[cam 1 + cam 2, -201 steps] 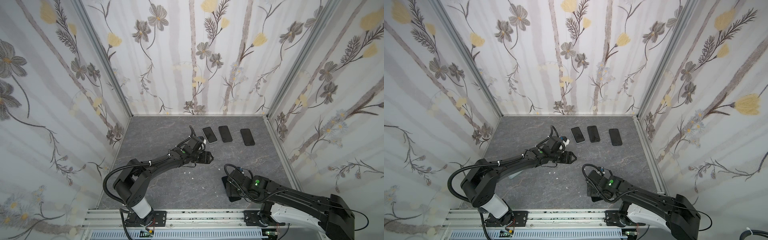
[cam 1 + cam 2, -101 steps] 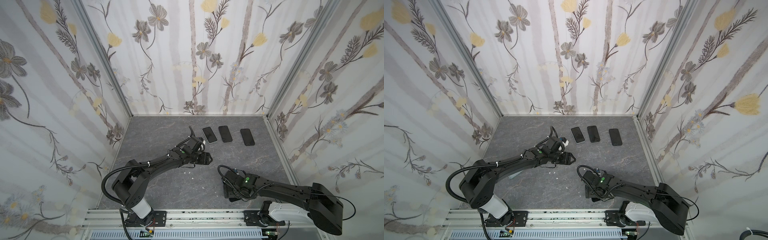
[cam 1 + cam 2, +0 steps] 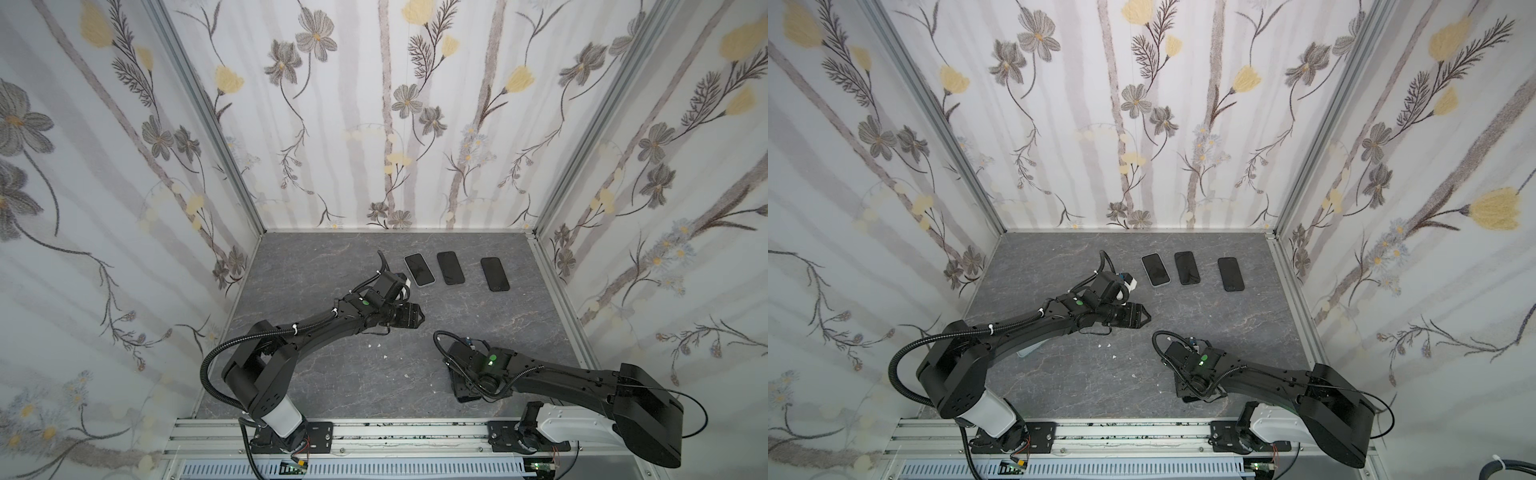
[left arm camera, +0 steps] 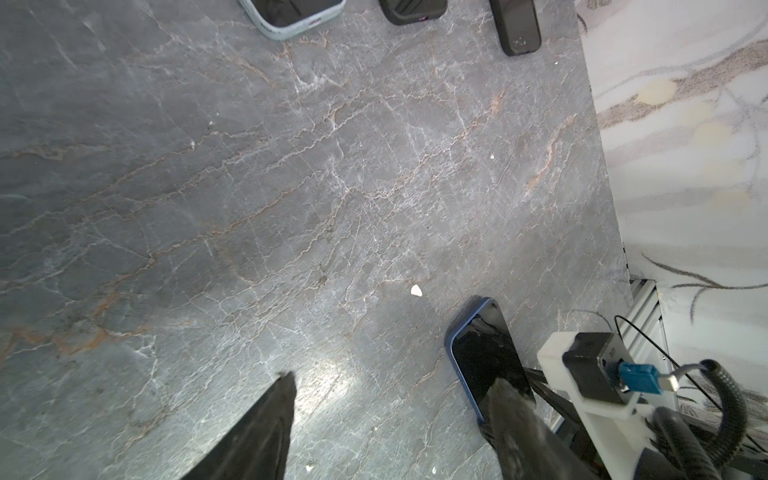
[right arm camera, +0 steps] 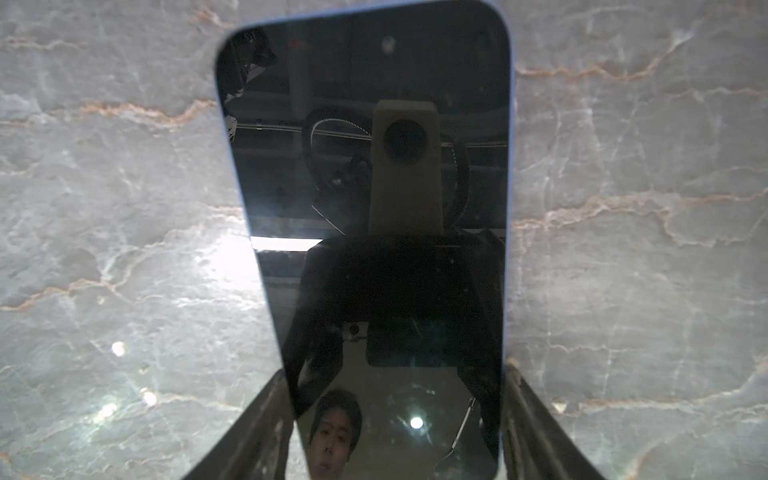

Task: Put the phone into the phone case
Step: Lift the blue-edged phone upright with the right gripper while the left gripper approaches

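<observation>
Both top views: my right arm [image 3: 582, 384] lies low across lower right of frame, wrist bent down onto table [image 3: 332, 374]. My right gripper [image 5: 395, 370] straddles phone [image 5: 365, 166], fingers [image 5: 262, 424] pressed against both long edges. Phone flat, screen up, lower centre-right. My left arm [image 3: 324, 328] reaches to frame centre. My left gripper [image 4: 392, 379] spread wide, empty, above bare table.

I can read no word, brand or number on any of my feeds. The black plug housing [image 4: 590, 361] on the white camera mount [image 4: 550, 357] carries a few tiny pale characters, too small for me to make out. The glossy black screen of the blue-edged phone [image 5: 365, 187] shows only reflections.
</observation>
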Available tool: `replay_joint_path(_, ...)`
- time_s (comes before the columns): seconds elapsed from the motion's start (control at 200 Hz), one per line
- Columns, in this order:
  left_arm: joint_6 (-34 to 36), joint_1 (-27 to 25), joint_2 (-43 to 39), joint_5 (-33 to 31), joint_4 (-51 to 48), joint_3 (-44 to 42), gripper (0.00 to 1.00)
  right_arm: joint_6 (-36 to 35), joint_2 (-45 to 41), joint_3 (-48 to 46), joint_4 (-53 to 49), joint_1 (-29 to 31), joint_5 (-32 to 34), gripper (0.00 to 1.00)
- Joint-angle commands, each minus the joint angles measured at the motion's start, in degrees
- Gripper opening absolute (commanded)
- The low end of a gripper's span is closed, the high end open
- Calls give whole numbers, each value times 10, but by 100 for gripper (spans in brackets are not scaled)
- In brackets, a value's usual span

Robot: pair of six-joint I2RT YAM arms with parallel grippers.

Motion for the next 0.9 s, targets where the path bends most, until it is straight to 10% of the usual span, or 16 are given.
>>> replay_joint_path(0.0, 12, 1, -10, -11, -15, 7, 74, -20, -8, 2, 37, -1, -10, 58)
replay_joint_path(0.4, 21, 2, -25, -2, -48, 35, 75, -59, -79, 29, 26, 2, 67, 54)
replay_joint_path(0.894, -6, 2, -25, 191, -68, 87, 74, -200, -122, 146, 82, 24, 134, 54)
